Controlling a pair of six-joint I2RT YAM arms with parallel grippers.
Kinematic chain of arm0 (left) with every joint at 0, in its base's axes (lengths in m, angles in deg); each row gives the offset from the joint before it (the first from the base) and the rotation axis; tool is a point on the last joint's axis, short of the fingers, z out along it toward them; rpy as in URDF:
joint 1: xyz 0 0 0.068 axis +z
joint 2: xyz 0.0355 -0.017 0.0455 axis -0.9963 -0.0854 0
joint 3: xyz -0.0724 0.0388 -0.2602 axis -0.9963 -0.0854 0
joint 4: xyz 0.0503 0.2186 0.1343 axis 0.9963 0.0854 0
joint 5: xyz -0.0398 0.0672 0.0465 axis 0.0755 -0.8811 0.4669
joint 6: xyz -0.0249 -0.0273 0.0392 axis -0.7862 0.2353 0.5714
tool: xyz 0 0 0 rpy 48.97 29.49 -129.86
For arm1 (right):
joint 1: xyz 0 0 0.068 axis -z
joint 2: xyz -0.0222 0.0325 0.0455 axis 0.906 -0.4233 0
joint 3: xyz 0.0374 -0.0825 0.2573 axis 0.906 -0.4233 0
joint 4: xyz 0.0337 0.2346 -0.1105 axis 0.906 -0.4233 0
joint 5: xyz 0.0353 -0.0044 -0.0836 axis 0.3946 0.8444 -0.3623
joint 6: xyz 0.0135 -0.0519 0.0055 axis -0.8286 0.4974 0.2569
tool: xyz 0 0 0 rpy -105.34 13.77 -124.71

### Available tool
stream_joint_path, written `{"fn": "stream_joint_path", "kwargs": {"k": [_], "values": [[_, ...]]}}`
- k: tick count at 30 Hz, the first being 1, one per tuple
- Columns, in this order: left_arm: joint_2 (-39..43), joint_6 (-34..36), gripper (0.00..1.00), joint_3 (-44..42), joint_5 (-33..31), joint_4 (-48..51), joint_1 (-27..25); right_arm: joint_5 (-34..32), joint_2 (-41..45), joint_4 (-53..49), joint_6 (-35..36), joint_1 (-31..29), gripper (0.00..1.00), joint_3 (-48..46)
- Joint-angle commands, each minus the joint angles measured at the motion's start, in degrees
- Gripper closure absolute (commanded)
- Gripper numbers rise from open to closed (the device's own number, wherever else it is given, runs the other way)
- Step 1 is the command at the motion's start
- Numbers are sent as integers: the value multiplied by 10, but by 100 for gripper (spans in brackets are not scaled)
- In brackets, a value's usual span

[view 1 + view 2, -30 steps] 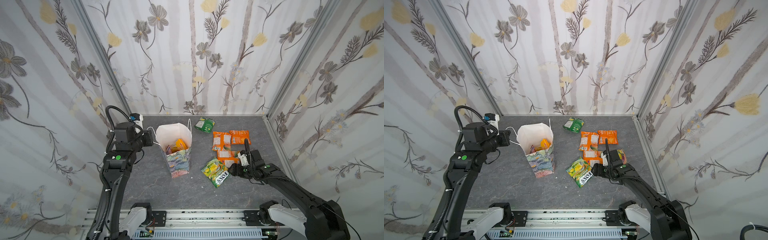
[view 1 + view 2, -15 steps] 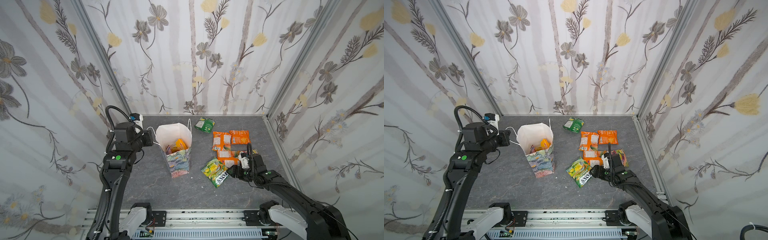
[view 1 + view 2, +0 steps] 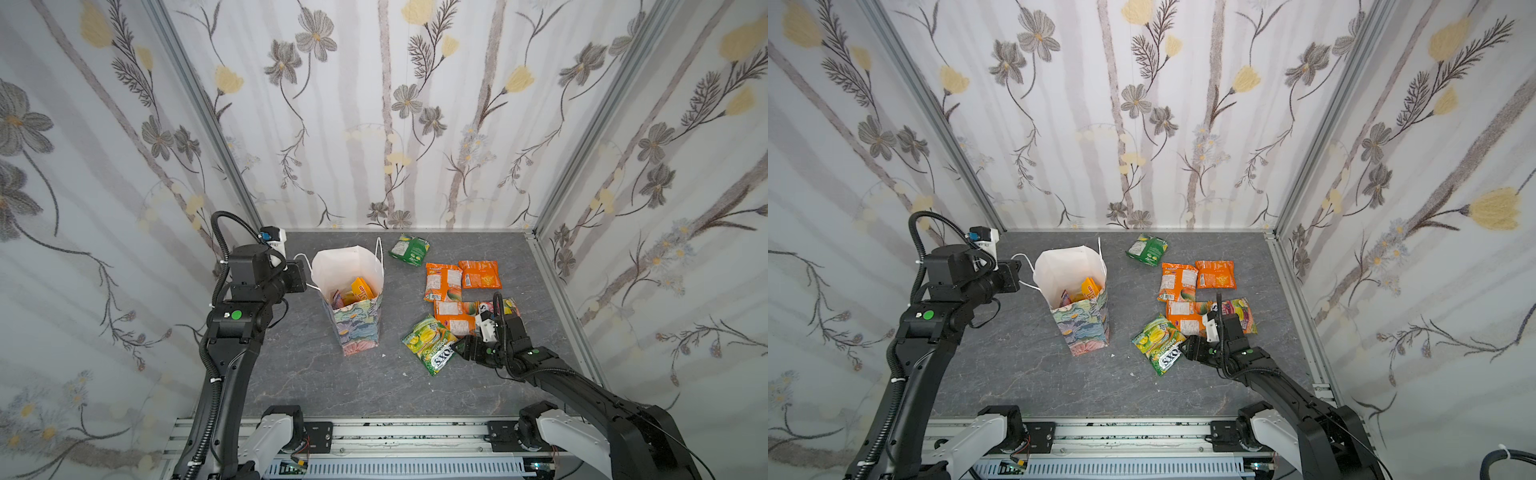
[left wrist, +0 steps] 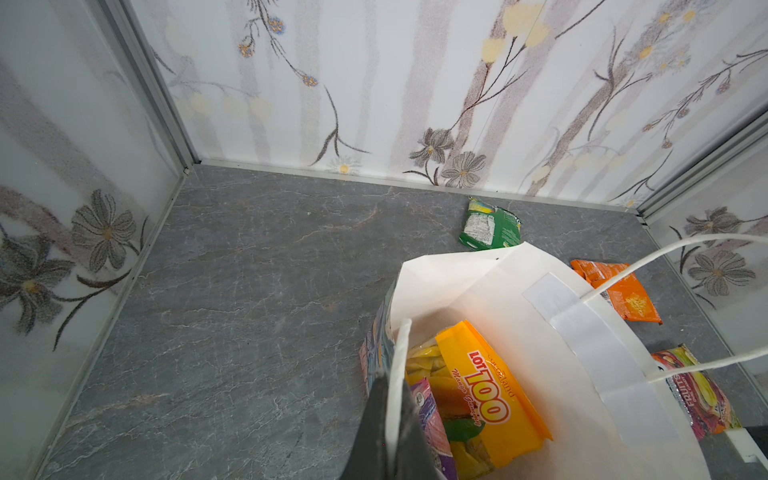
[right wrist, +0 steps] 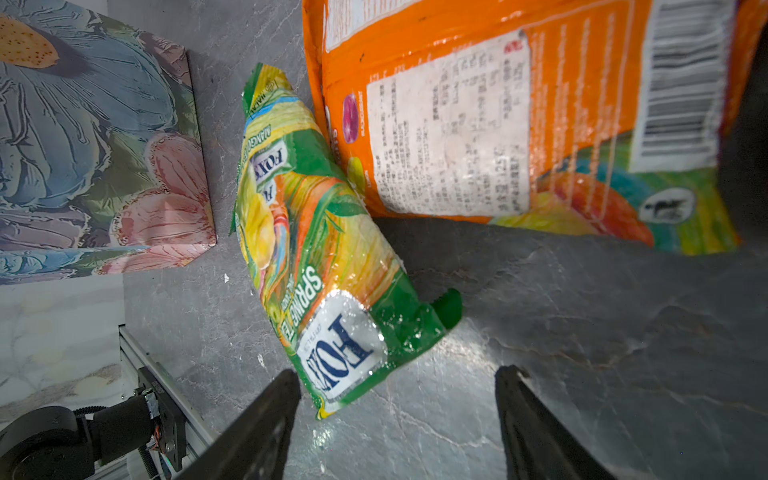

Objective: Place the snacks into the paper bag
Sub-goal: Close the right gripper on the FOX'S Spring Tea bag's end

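Right gripper (image 5: 397, 374), spread wide, sits low beside the green packet (image 5: 316, 249) right of the paper bag (image 3: 359, 324), poised to pinch it. Left gripper (image 4: 392, 415) pinches the bag's left handle, holding it open.

The bag (image 3: 360, 330) stands left of centre on the worktop (image 3: 316, 374), with packets (image 3: 360, 289) in it. Loose packets (image 3: 444, 282) lie right of it; a far packet (image 3: 409, 249) lies behind them, near the back wall (image 3: 395, 124).
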Motion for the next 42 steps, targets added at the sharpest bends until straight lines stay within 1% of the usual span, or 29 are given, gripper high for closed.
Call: {"fn": "stream_joint_path", "kwargs": {"k": [1, 5, 7, 12, 15, 17, 21, 26, 29, 35, 42], "values": [[1, 3, 98, 1, 2, -12, 0, 13, -4, 39, -5, 1, 26, -4], [0, 3, 98, 3, 2, -11, 0, 18, -14, 47, 4, 6, 27, 2], [1, 4, 98, 1, 2, -11, 0, 21, -23, 50, 7, 11, 31, 5], [2, 3, 98, 0, 0, -10, 0, 39, -51, 66, 10, 16, 32, 4], [3, 4, 98, 0, 0, -11, 0, 39, -54, 76, 9, 17, 32, 0], [3, 4, 98, 0, 1, -11, 0, 37, -53, 84, 8, 17, 34, 0], [2, 4, 98, -1, 2, -12, 0, 39, -57, 118, -4, 18, 41, -3], [4, 5, 97, 0, 1, -10, 0, 60, -86, 133, -2, 18, 44, 3], [7, 4, 97, -1, -2, -10, -1, 57, -98, 125, 6, 19, 44, 4], [4, 4, 97, 0, 0, -10, 0, 57, -101, 138, 2, 19, 54, 1], [5, 5, 97, 3, 0, -8, 0, 57, -103, 168, -15, 18, 72, -6]]}}
